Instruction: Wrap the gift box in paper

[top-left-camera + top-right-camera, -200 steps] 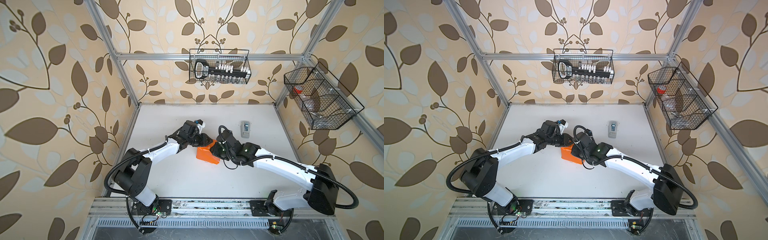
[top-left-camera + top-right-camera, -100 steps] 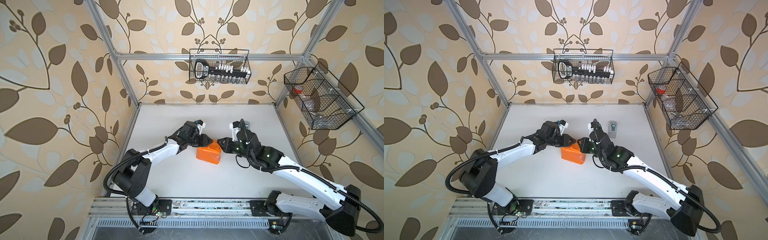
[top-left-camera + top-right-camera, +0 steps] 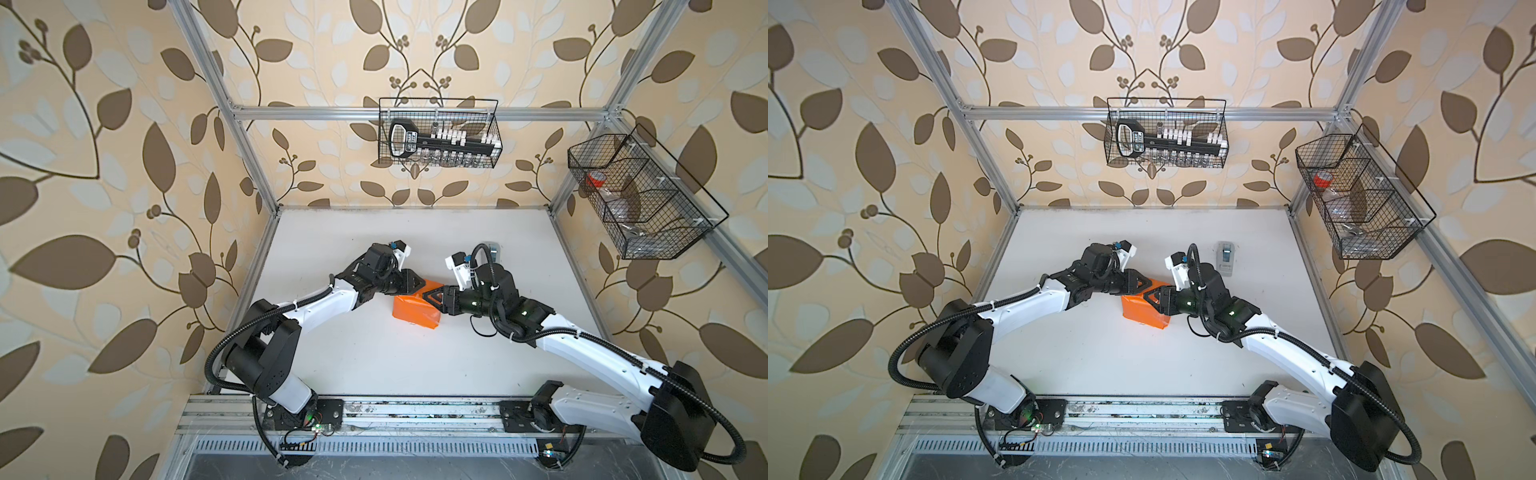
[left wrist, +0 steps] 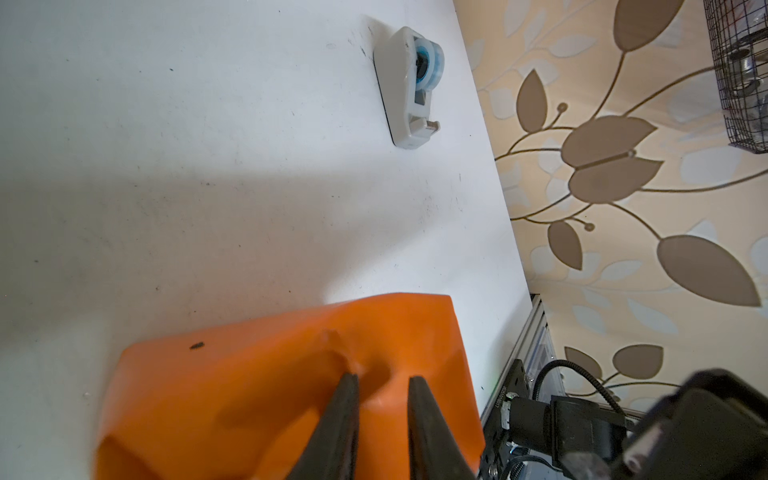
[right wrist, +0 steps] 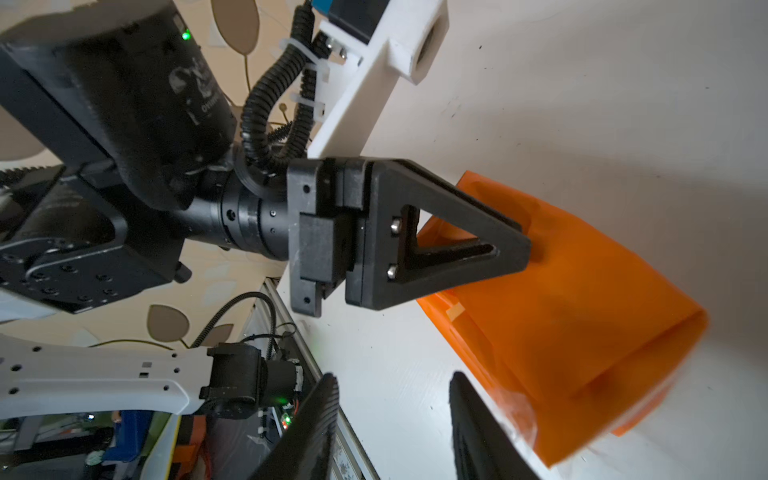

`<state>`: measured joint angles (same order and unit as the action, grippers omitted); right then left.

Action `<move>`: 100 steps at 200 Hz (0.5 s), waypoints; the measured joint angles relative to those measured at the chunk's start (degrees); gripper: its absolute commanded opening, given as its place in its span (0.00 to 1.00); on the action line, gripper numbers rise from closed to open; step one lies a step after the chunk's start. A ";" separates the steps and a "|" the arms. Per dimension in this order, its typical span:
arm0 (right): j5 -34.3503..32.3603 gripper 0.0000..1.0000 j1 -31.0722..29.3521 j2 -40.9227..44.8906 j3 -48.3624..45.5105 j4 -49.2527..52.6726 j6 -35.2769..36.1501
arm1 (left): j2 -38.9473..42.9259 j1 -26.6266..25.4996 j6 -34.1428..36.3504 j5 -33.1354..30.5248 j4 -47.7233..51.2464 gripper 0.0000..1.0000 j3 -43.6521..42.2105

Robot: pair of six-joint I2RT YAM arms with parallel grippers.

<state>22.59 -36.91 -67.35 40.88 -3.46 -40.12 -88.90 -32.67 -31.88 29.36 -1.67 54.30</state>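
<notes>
The orange paper [image 3: 415, 311] [image 3: 1144, 311] lies folded into a parcel at the middle of the table. The gift box is hidden inside it. My left gripper [image 3: 419, 284] [image 4: 380, 380] comes in from the left. Its tips press on the parcel's top, and its jaws stand a narrow gap apart with nothing between them. In the right wrist view, the left gripper [image 5: 523, 245] dents the paper [image 5: 582, 311]. My right gripper [image 3: 429, 297] [image 5: 392, 382] is at the parcel's right side and is open. One of its fingers is beside the paper's edge, and bare table shows between the jaws.
A grey-white tape dispenser [image 3: 1226, 257] [image 4: 411, 87] stands behind the right arm near the back right. A wire basket [image 3: 438, 133] hangs on the back wall, and another wire basket [image 3: 640, 199] hangs on the right wall. The table's front rail [image 3: 395, 415] carries both arm bases.
My right arm, which reached over the parcel a second ago, pulled back to the right. It now sits at the parcel's right side with its jaws wider. The left gripper stayed put.
</notes>
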 measured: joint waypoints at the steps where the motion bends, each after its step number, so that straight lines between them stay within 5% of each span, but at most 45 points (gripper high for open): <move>1: 0.15 0.47 0.02 -0.07 -0.15 -0.33 -0.17 | 0.02 0.00 0.00 -0.02 0.00 0.25 -0.02; 100: 11.17 0.46 3.76 -6.64 -7.04 -28.50 -11.37 | 0.81 -0.04 -0.04 -0.11 -0.02 0.24 -0.68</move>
<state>33.76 -33.15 -74.00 33.85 -31.97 -51.48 -88.09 -32.71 -31.92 29.26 -1.69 53.63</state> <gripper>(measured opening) 0.467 0.241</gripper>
